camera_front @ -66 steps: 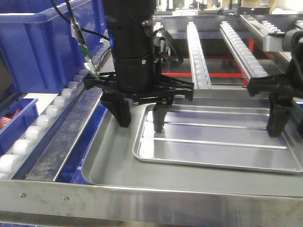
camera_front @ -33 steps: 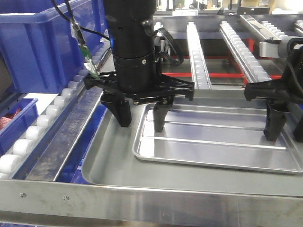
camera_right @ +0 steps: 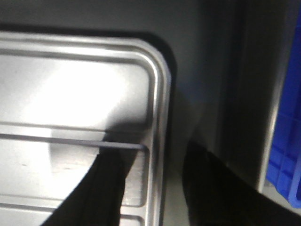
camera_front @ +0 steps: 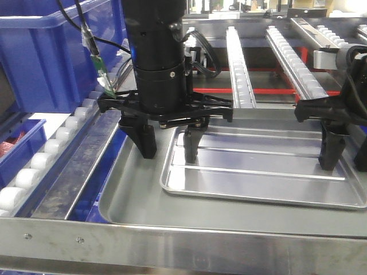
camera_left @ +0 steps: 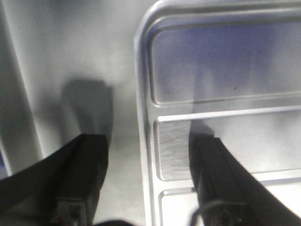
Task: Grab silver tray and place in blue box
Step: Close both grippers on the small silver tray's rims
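The silver tray (camera_front: 264, 172) lies flat inside a larger dull grey tray (camera_front: 132, 195). My left gripper (camera_front: 168, 152) is open and straddles the silver tray's left rim, one finger outside on the grey tray and one inside. The left wrist view shows this rim (camera_left: 143, 94) between the fingers of the left gripper (camera_left: 148, 172). My right gripper (camera_front: 347, 163) is open and straddles the right rim. The right wrist view shows that rim (camera_right: 160, 108) between the fingers of the right gripper (camera_right: 160, 188). The blue box (camera_front: 51, 51) stands at the far left, beyond the roller rail.
Roller conveyor rails (camera_front: 241, 63) run back behind the trays, and another (camera_front: 51, 149) runs along the left. A smaller blue bin (camera_front: 23, 143) sits low on the left. A steel frame bar (camera_front: 172, 240) crosses the front. A blue bin wall (camera_right: 287, 141) shows right of the grey tray.
My right gripper has shifted slightly left, closer over the tray's right rim. My left gripper has shifted a little to the left. The silver tray has not moved.
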Robot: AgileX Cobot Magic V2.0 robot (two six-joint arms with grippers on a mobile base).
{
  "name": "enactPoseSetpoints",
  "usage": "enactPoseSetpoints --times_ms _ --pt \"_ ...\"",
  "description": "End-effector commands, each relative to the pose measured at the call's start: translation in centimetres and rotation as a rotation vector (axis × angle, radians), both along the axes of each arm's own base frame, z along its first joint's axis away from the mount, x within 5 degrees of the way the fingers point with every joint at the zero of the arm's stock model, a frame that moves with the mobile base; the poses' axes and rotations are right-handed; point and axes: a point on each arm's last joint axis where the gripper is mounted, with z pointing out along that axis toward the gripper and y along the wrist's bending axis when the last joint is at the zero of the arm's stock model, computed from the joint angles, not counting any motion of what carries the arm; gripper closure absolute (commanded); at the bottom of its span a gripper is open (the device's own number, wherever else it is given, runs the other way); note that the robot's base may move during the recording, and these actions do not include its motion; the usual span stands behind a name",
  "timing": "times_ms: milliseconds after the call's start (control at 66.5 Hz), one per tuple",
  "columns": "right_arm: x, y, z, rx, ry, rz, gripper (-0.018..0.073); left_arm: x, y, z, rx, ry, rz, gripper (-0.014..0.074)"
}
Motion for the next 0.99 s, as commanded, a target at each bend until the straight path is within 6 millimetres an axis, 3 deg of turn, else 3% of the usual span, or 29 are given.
enactPoseSetpoints --times_ms 0,150,361,527,692,873,978 --pt "0.6 -0.2 1.3 0.001 -0.076 0.007 0.0206 0.0 0.0 3.0 -0.067 -0.060 0.009 0.0291" --pt "0.6 -0.2 1.3 0.000 -0.075 0.008 0.0270 0.1 -0.1 2.2 -0.053 -0.046 0.009 0.0291" --pt "0.6 -0.2 1.3 0.000 -0.074 0.008 0.0270 0.2 -0.2 2.2 -0.057 -0.050 0.008 0.0304" --pt "0.6 -0.2 1.3 -0.001 -0.072 0.008 0.0298 0.1 -0.2 2.2 -0.056 -0.049 0.009 0.0455" --pt "0.5 -0.2 1.2 -0.004 -0.056 0.007 0.0494 0.1 -0.2 2.2 -0.056 -0.049 0.009 0.0708" --pt "0.3 -0.2 1.5 -0.004 -0.056 0.007 0.0501 0.2 0.0 2.4 -0.053 -0.047 0.013 0.0694" --pt "-0.1 -0.3 2.9 -0.004 -0.070 0.009 0.0501 0.1 0.1 3.3 -0.045 -0.048 0.017 0.0694"
